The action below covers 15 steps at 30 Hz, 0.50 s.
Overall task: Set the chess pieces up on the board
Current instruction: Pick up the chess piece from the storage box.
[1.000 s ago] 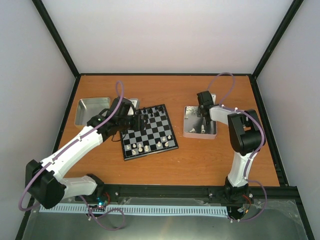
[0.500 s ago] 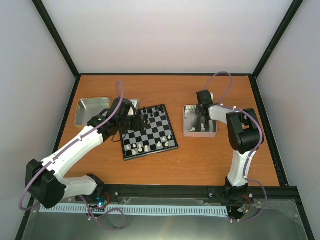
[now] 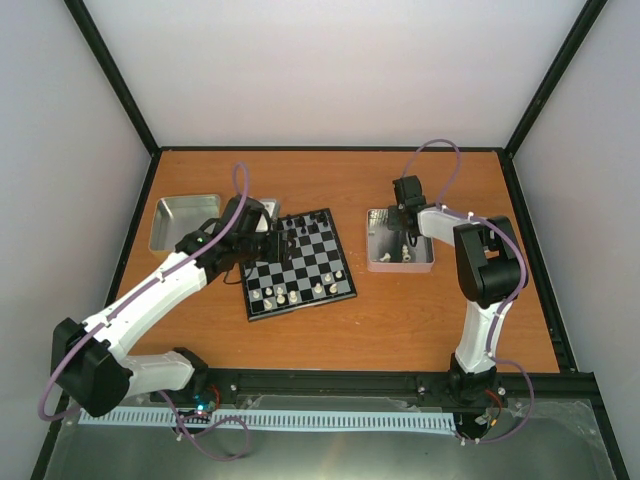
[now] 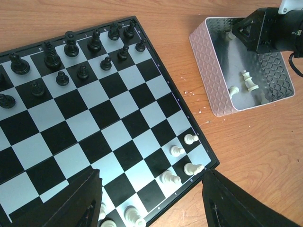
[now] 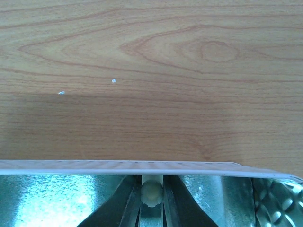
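Note:
The board lies at mid-table, and it also shows in the left wrist view. Black figures fill its far rows. Several cream-white chess pieces stand along its near edge. My left gripper hangs open and empty over the far part, at the board's left side in the top view. My right gripper is inside a silver tray, by its far wall. It is shut on a white chess piece between its fingers. Three loose white pieces lie in that tray.
A second silver tray sits at the far left of the table. The right tray's wall crosses the right wrist view just beyond the fingers, with bare wood past it. Black frame rails border the table.
My right gripper has moved toward the tray's far wall. The left arm has not moved.

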{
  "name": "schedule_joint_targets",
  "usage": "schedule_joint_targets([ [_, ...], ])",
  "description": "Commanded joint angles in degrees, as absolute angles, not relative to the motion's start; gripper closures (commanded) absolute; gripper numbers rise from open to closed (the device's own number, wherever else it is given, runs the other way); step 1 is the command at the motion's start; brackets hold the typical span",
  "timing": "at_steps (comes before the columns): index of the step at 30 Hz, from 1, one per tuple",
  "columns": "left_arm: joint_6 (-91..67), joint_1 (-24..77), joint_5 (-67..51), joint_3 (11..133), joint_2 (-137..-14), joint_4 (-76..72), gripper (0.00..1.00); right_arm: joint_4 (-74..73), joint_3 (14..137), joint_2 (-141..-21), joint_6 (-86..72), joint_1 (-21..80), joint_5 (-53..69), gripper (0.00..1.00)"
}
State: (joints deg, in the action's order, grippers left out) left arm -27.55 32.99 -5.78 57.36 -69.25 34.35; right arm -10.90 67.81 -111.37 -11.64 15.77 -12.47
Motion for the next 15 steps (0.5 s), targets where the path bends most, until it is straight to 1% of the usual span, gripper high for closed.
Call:
schedule_joint_targets([
  [1,-28.04,32.78,-6.11,57.30,-69.35,33.31,0.42,-10.46,68.36,-110.53,-12.14,15.39,-12.47,0.87],
  [4,-28.03,32.78,-6.07,57.30,-69.35,33.33,0.42,-11.19,69.06,-111.05,-12.48,15.43,-12.67,0.87],
  [8,-28.21,32.78,-6.00,57.30,-69.28,33.31,0.42,-11.95,68.72,-109.97,-13.32,15.58,-12.05,0.91],
  [15,-29.34,32.78,-3.58,57.11,-68.41,32.84,0.42,-14.48,63.84,-100.14,-15.36,18.67,-10.08,0.91],
])
